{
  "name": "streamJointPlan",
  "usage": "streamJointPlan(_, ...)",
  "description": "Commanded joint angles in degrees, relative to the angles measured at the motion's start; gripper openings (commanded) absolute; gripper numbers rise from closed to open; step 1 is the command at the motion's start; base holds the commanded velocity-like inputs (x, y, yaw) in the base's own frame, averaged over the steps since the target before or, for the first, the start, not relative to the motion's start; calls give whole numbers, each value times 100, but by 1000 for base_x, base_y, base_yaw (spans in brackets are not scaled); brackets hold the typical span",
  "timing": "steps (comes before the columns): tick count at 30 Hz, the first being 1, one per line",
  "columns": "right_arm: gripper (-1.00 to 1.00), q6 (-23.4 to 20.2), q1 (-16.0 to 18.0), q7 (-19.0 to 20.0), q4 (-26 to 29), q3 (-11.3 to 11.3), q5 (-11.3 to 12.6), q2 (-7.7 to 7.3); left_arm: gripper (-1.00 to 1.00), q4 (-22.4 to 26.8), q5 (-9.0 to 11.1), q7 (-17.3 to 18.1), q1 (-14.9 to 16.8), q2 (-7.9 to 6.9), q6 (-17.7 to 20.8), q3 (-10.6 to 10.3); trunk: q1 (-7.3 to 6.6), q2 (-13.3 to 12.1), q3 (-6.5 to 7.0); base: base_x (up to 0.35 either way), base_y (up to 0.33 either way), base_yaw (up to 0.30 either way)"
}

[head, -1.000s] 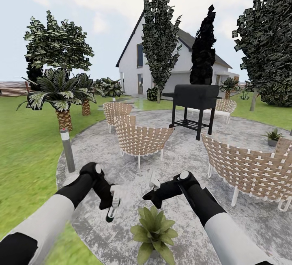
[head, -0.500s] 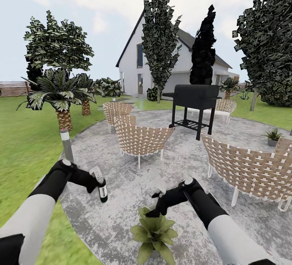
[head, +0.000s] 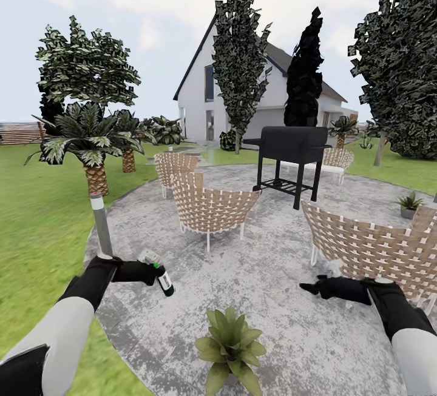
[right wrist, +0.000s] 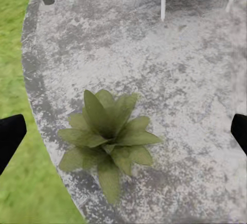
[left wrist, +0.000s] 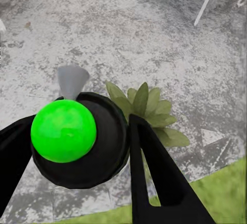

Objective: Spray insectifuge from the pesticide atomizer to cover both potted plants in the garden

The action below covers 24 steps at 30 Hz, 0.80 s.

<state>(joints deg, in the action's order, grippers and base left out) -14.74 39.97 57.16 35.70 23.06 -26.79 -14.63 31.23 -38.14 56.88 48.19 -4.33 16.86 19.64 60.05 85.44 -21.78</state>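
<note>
I have the pesticide atomizer clamped in my left gripper, nozzle tilted away from the near potted plant at the patio's front edge – right gripper spread, empty – so pickup's done, both plants left.

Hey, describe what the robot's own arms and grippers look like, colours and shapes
Both arms have smooth pale grey-white forearm shells that give way to matte black wrist sections. The left gripper and the right gripper are black, each ending in two slim tapering fingers. In the right wrist view the fingertips are plain black and blunt. No cables or markings are visible.
</note>
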Motion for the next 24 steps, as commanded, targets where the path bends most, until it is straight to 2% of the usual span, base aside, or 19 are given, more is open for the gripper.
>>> streamJointPlan(1,100,-32,4,-180,8,157,-24,0,-100,-46,68,-79,6,39,54,43,0,4,-7,0,0,0)
streamJointPlan(4,100,-10,-33,-999,6,347,-26,7,-100,-277,192,-351,6,134,54,54,0,4,-7,0,0,0)
streamJointPlan(5,100,-6,-44,-1524,-6,382,-27,13,-100,-379,214,-525,6,194,54,56,0,4,-7,0,0,0)
streamJointPlan(6,100,-6,-47,-1706,-21,390,-27,14,-100,-402,218,-595,6,215,54,56,0,4,-7,0,0,0)
streamJointPlan(8,100,-3,-56,-2530,-252,407,-28,80,-100,-465,231,-957,6,343,54,57,0,4,-7,0,0,0)
streamJointPlan(10,100,-3,-58,-2870,-537,413,-25,144,-100,-490,234,-1129,6,409,57,57,0,4,-7,0,0,0)
streamJointPlan(17,100,-2,-60,-3053,-1243,452,21,172,-100,-942,236,-1233,6,456,63,57,0,4,-7,0,0,0)
streamJointPlan(22,100,-8,-60,-3058,-1368,471,39,179,-100,-1252,241,-1232,6,459,74,52,0,4,-7,0,0,0)
streamJointPlan(24,100,-11,-60,-3056,-1381,474,118,175,-100,-1295,243,-1226,6,459,234,56,0,4,-7,0,0,0)
